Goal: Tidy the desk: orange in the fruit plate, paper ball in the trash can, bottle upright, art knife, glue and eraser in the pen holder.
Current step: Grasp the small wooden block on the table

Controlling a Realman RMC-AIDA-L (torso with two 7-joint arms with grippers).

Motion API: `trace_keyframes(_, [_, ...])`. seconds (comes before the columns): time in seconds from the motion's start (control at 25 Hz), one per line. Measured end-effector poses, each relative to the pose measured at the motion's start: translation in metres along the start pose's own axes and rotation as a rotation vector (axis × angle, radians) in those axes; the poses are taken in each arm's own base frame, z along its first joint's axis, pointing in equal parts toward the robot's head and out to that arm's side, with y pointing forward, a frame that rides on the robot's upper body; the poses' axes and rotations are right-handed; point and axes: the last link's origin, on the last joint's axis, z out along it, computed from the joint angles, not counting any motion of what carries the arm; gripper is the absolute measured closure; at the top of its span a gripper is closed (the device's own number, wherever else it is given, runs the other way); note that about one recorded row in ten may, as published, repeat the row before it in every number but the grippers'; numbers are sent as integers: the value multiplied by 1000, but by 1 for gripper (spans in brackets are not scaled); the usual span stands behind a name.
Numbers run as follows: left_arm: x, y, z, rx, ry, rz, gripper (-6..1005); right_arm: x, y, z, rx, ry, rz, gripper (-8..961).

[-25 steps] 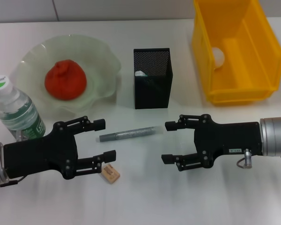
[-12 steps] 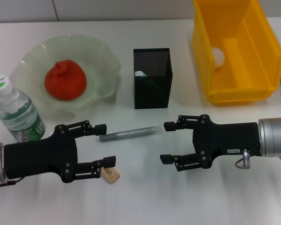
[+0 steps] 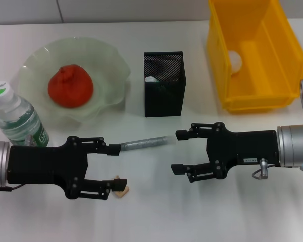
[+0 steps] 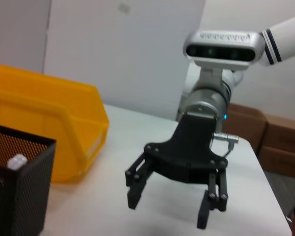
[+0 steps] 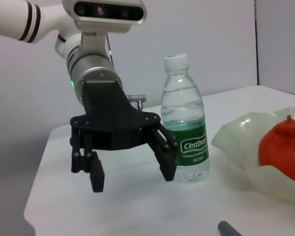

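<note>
A: Where do the two grippers stand?

B: Both are over the white table [image 3: 156, 212], facing each other. The left gripper [image 3: 113, 169] has its black fingers spread, released, holding nothing. One fingertip is high above the end of a slim grey stick-shaped tube [image 3: 145, 142]; the other is high above the tiny tan rectangular eraser [image 3: 122, 187]. It does not touch the eraser.

A: And the right one?

B: The right gripper [image 3: 178, 151] is also spread wide and empty, near the tube's other end but apart from it.

A: Where are the rest of the things?

B: The red-orange round orange with a puckered knob [image 3: 70, 86] lies in the pale-green ruffled glass fruit plate [image 3: 108, 63]. The clear plastic bottle with green label and white cap [image 3: 16, 121] stands upright just beside the plate, behind the left arm. The square black mesh pen holder [image 3: 164, 83] stands mid-table with something white inside. The big yellow rectangular trash can [image 3: 252, 55] is to its right; a white round patch shows at its inner wall.
</note>
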Motion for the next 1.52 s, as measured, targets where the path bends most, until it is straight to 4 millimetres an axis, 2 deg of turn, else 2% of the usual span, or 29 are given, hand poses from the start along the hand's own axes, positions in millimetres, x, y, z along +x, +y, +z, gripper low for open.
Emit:
trace_keyframes(0.36, [2, -5, -3, -4, -117, -32, 221, 0, 0, 0, 0, 3, 12, 129])
trace_keyframes(0.56, [0, -8, -2, 16, -126, -10, 221, 1, 0, 0, 2, 2, 16, 130])
trace_keyframes(1.12, [-26, -9, 13, 54, -125, 2, 221, 2, -1, -1, 14, 4, 31, 130])
trace_keyframes(1.52, [-35, -10, 22, 64, -136, -1, 221, 3, -1, 0, 14, 9, 30, 130])
